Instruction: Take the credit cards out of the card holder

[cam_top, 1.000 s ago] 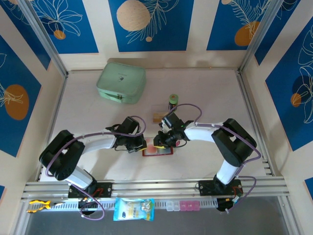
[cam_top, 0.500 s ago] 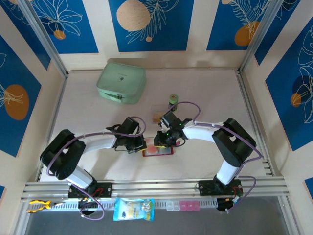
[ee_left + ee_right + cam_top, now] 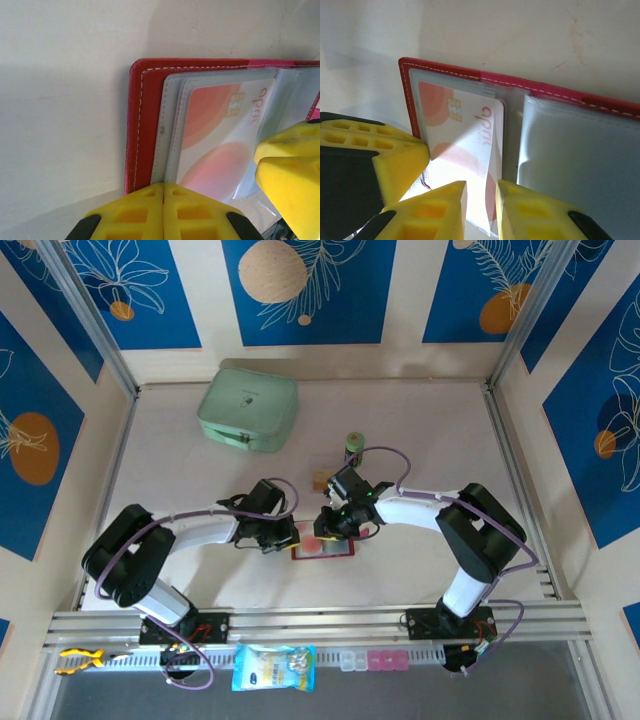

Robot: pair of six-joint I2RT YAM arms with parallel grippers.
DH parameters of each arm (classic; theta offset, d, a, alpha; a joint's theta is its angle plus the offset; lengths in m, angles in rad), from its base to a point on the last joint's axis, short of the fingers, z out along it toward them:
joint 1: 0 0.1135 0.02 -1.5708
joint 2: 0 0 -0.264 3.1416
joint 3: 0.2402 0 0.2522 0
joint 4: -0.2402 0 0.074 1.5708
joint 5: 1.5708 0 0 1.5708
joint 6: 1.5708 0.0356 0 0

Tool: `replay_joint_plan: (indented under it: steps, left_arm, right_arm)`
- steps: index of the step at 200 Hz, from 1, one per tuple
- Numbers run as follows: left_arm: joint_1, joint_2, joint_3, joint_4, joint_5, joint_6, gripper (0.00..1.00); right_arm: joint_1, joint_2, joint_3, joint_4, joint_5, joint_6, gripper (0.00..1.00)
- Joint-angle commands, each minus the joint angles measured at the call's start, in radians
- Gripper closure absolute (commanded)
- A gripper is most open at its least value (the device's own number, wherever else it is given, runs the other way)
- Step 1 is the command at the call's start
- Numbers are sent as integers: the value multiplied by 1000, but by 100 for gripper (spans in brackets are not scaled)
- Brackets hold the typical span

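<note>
- Credit card (image 3: 465,135), white with orange-pink discs and a gold chip, sits in a clear sleeve of the card holder (image 3: 142,130). Its near edge lies in the gap between the yellow jaws of the right gripper (image 3: 481,192).
- Those jaws stand a little apart, one on each side of the card's edge. They do not pinch it.
- The left gripper (image 3: 163,192) has its jaws pressed together with nothing between them. The tips sit at the holder's near edge, where the sleeves meet the red cover, and seem to press down on it.
- In the left wrist view, one right finger hangs over the sleeves, on the side of the card away from the red cover.
- The holder lies open and flat on the pale table (image 3: 430,440). Its cover is dark red with white stitching.
- A greyish clear sleeve (image 3: 570,160) of the holder lies just beside the card, further in from the holder's stitched end.
- From above, the two grippers meet over the holder, the left one at its left end and the right one at its far edge.
- Just beyond the holder is a small tan rectangular item (image 3: 321,480). Further beyond stands a small green can (image 3: 354,447), apart from the holder.
- Well beyond the holder and to its left lies a mint-green zip case (image 3: 248,408).
- Nearer than the holder, along the rail by the arm bases, are a blue and yellow packet (image 3: 273,667) and a row of small pink and clear boxes (image 3: 370,659).
</note>
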Motion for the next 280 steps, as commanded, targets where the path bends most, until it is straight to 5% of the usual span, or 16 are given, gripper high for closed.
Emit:
replay_joint_plan:
  steps: [1,280]
  left_arm:
    - [10,14,-6,-53,-18,24,94]
    - [10,9,-6,-65,-22,17,94]
  right_arm:
    - [1,-15,2,22,-39,14,77]
    - [3,-9,22,-67,46,-25,71]
